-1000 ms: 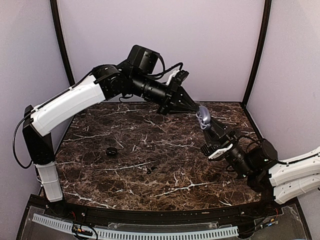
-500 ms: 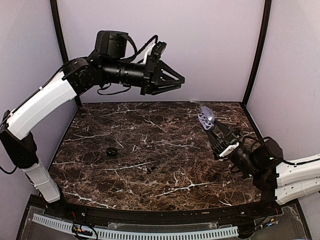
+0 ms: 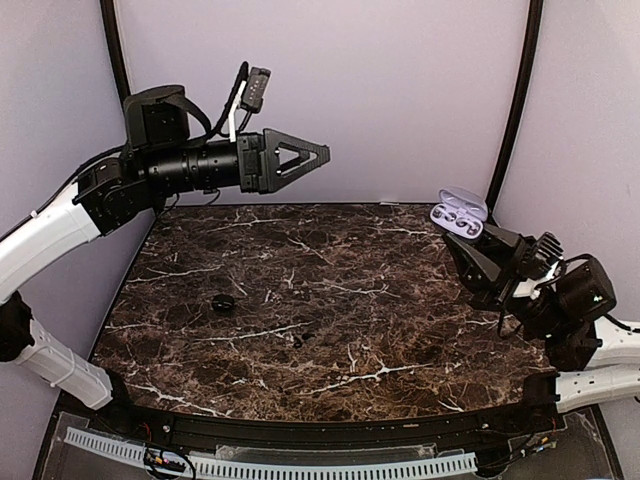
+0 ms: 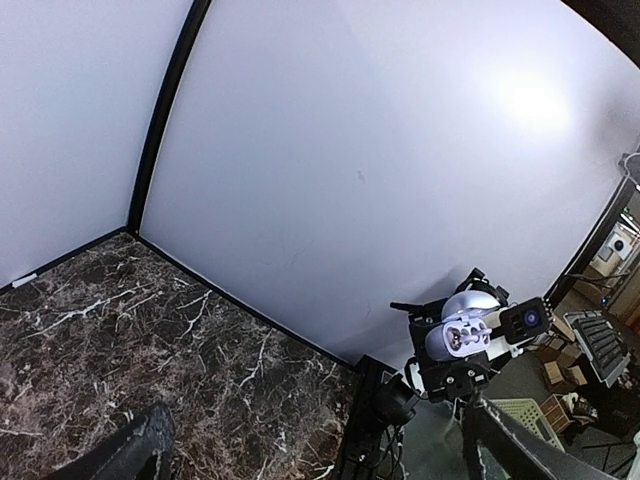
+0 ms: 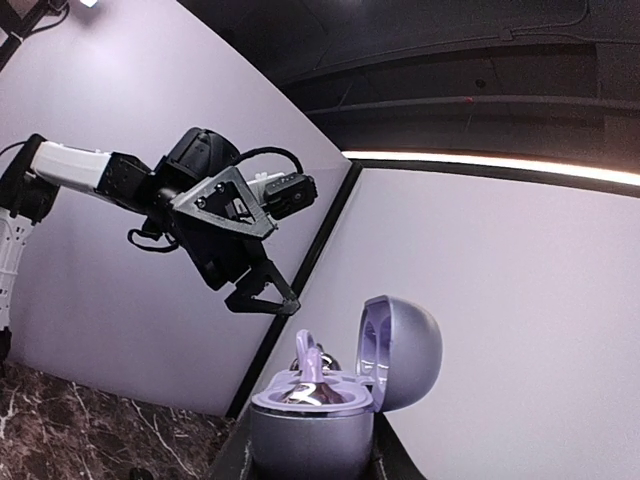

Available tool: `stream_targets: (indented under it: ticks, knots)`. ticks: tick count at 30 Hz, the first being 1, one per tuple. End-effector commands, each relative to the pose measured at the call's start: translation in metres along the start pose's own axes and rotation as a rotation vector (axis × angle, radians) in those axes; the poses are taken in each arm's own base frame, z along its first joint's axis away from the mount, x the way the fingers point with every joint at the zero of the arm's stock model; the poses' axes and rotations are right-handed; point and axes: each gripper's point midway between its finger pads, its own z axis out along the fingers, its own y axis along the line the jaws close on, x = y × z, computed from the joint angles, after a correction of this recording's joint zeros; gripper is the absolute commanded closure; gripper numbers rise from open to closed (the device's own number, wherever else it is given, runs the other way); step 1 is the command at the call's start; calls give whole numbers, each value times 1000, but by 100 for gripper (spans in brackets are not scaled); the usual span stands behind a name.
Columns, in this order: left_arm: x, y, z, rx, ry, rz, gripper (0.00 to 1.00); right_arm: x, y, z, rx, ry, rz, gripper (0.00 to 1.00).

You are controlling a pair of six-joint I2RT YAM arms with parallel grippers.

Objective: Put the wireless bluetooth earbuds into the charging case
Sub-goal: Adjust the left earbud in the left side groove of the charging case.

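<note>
- Left end effector (image 3: 320, 158) hangs high over the back left of the tabletop (image 3: 350, 300), its fingers spread wide and empty, pointing right.
- Right end effector (image 3: 465, 238) is clamped on the charging case (image 3: 458, 214), held up off the tabletop at the right side, mouth upward, lid (image 5: 400, 350) tipped open.
- One pale purple earbud (image 5: 308, 358) stands in the case's left well in the right wrist view, its long axis near vertical.
</note>
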Motion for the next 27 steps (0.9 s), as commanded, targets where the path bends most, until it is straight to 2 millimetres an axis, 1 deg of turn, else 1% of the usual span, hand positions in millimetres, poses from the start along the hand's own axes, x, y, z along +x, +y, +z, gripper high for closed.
stream_targets:
  ticks: [1, 2, 3, 4, 5, 6, 7, 10, 12, 15, 18, 22, 27]
  knots:
    - [10, -20, 11, 84, -3, 164, 1, -22, 10, 2, -112, -57, 155, 100]
    - [13, -22, 13, 95, 2, 167, 1, -24, 12, 2, -123, -62, 167, 100]
    - [16, -30, 16, 115, -2, 176, 1, -25, 13, 2, -132, -66, 179, 100]
    - [18, -33, 18, 126, -1, 178, 1, -25, 14, 2, -132, -68, 190, 100]
    - [19, -43, 20, 154, -3, 181, 1, -25, 14, 3, -135, -72, 199, 100]
    - [22, -45, 24, 165, 4, 176, 1, -25, 15, 3, -139, -73, 202, 100]
    - [26, -52, 28, 194, 16, 165, 1, -24, 17, 4, -145, -71, 208, 100]
    - [31, -61, 37, 225, 25, 148, 1, -22, 21, 6, -160, -72, 231, 100]
    - [39, -72, 44, 257, 45, 146, 1, -23, 20, 6, -154, -80, 248, 100]
    - [48, -73, 52, 255, 65, 139, 1, -23, 19, 6, -153, -87, 263, 100]
    - [52, -75, 56, 265, 76, 124, 1, -25, 22, 7, -168, -94, 273, 100]
    - [55, -78, 58, 275, 88, 123, 1, -24, 24, 8, -178, -94, 269, 100]
    - [53, -86, 61, 299, 88, 126, 1, -22, 28, 10, -190, -88, 270, 100]
